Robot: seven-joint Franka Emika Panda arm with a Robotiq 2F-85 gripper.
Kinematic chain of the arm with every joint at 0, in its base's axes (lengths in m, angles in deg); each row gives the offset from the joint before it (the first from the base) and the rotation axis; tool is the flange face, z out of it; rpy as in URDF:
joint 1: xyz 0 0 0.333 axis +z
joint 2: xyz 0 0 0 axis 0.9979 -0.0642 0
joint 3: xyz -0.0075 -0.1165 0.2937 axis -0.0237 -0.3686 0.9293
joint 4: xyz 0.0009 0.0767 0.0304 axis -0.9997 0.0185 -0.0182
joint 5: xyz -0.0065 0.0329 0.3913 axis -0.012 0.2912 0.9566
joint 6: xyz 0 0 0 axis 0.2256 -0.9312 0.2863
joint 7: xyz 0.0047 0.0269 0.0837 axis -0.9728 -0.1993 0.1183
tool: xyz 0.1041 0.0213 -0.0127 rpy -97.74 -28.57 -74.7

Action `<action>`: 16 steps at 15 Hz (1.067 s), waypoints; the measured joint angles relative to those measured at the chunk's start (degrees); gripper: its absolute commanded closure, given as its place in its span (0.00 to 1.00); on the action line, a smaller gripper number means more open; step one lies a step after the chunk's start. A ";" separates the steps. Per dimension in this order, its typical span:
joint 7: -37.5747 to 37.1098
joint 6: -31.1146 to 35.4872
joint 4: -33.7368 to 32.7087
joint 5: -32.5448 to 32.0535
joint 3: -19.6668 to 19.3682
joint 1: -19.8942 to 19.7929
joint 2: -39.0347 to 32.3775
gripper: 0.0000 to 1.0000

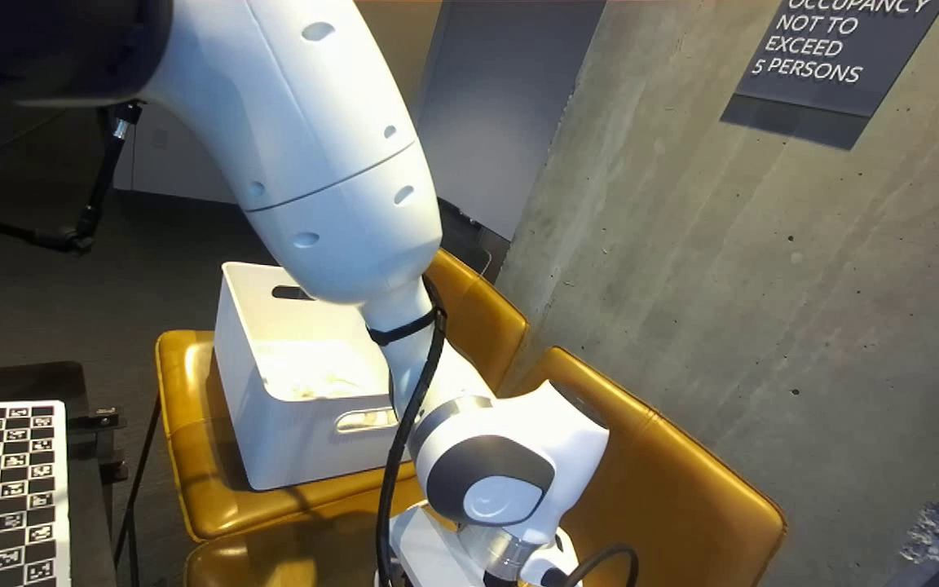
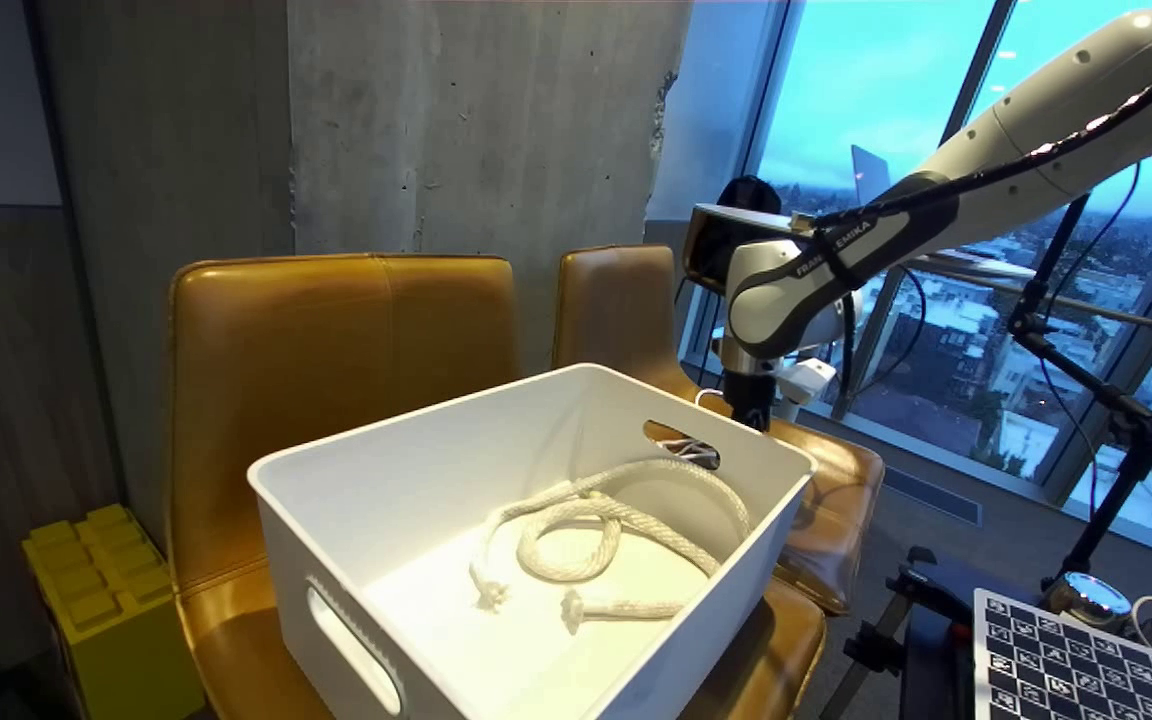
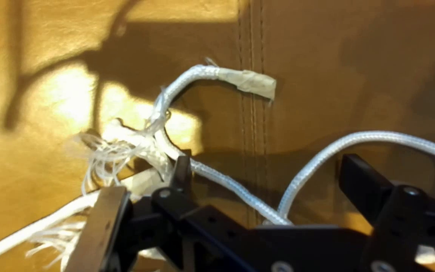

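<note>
Where the yellow block [image 2: 116,620] stands: far left in an exterior view, just beside the near chair [image 2: 346,390].
Near chair: tan leather, its back before the concrete wall [image 2: 466,130], its seat bearing the white box [image 2: 436,480].
White box: seen in both exterior views, with slot handles in its ends; inside, a thick pale rope [image 2: 636,520] lies loosely coiled, partly hidden by the near rim.
Frayed strands [image 3: 106,162]: at the left of the wrist view, splayed from a whitish bundle [image 3: 157,155] on the tan seat of the far chair [image 2: 621,300].
White cord [image 3: 236,187]: on that same seat; near the bundle a stretch curls up to a taped tip [image 3: 255,83] across the stitching, another slants down to the right and meets a loop arching toward the right edge. Whether all of it is one piece, I cannot tell.
Gripper [image 3: 266,168]: low over the cord, its fingers [image 3: 182,172] spread wide and released; whether the one at left in the wrist view touches the cord cannot be told.
Arm [image 2: 1036,110]: slanting down from the upper right to the far chair, in front of the window [image 2: 896,90].
Checkered board [image 2: 1101,665]: lower right, on a dark table [image 2: 936,660], a black jointed stand [image 2: 1086,375] rising behind.
</note>
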 measured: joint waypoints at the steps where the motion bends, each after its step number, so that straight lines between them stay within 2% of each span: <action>1: -0.05 0.00 -0.03 0.00 0.02 0.08 -0.47 0.00; 9: -1.82 0.06 0.71 -0.72 -0.09 2.98 -0.41 0.00; 16: -6.17 0.18 1.28 -5.62 -2.29 6.64 -0.30 0.00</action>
